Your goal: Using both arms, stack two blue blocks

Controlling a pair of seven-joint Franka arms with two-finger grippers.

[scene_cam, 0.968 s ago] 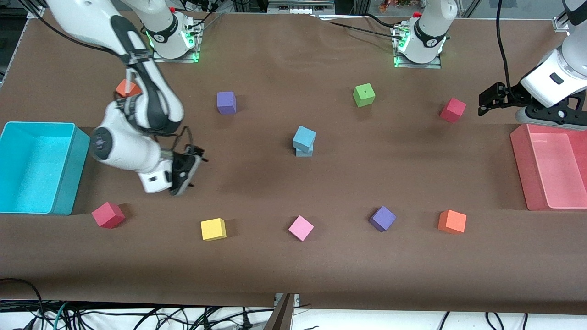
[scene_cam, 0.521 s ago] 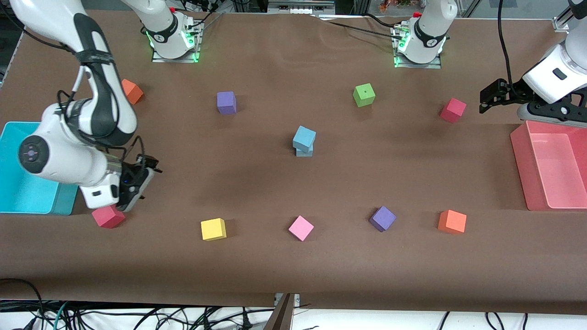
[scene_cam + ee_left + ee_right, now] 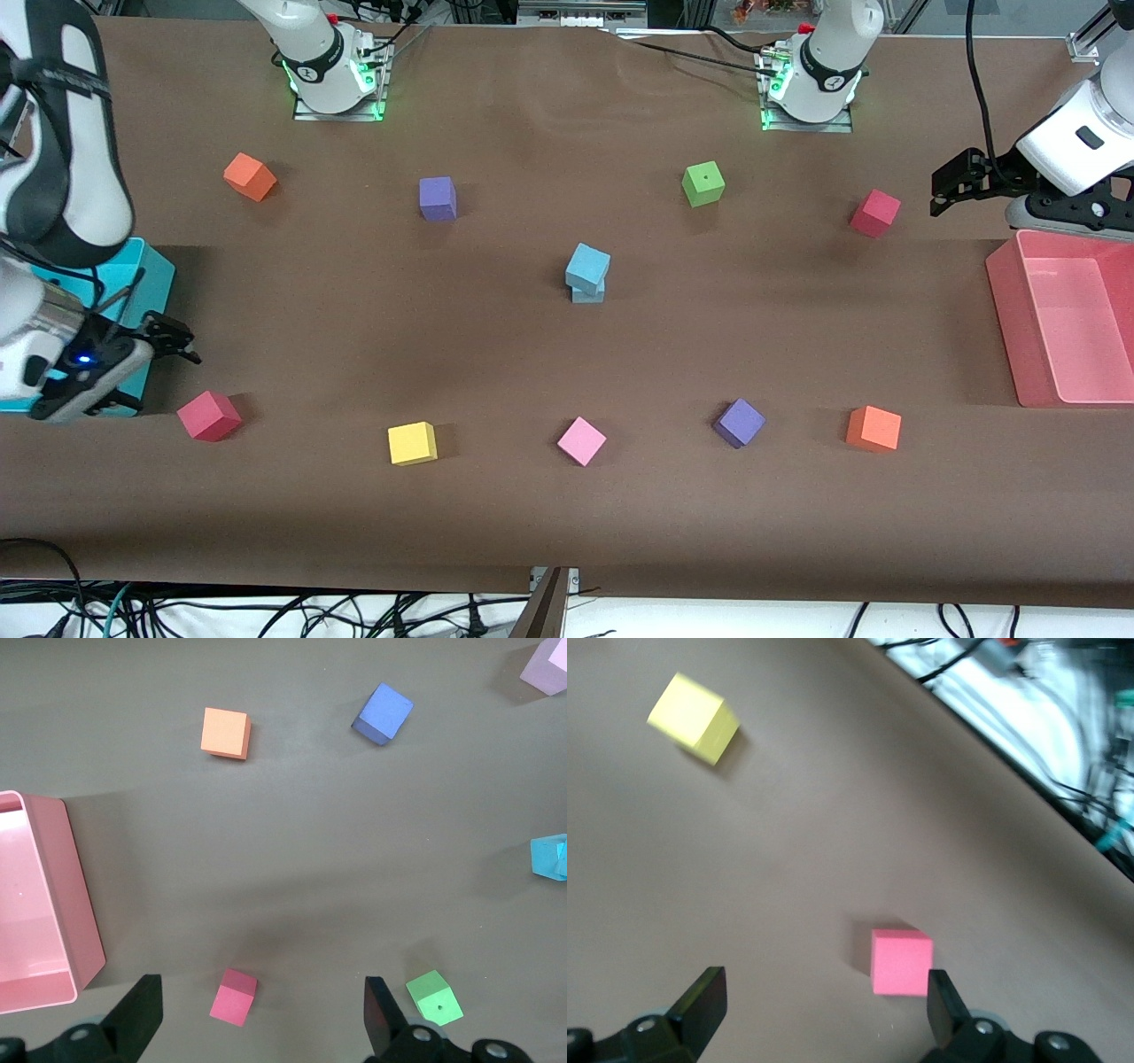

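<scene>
At the middle of the table, one small sky-blue foam cube [image 3: 588, 261] is seen resting on top of the other sky-blue foam cube [image 3: 586, 291], the upper one turned a little askew on the lower, and neither is touched by anything. The stack is therefore judged to be made, and the step in hand appears to be the clearing of both arms to their ends of the table. The right gripper [image 3: 168, 338] is being raised at the right arm's end, beside the large cyan plastic bin [image 3: 151, 266] and near a crimson foam cube [image 3: 209, 415]; its fingers are shown spread apart and empty in the right wrist view, with that crimson cube [image 3: 901, 961] and a yellow foam cube [image 3: 694, 717] on the cloth below. The left gripper [image 3: 944, 188] is held over the brown table cloth [image 3: 496, 532] at the left arm's end, just beside the pink plastic tray [image 3: 1005, 310]; its fingers are likewise parted and nothing is carried. Little more seems called for: the tilted upper cube could be unsettled by a knock, so the middle should be left alone.
</scene>
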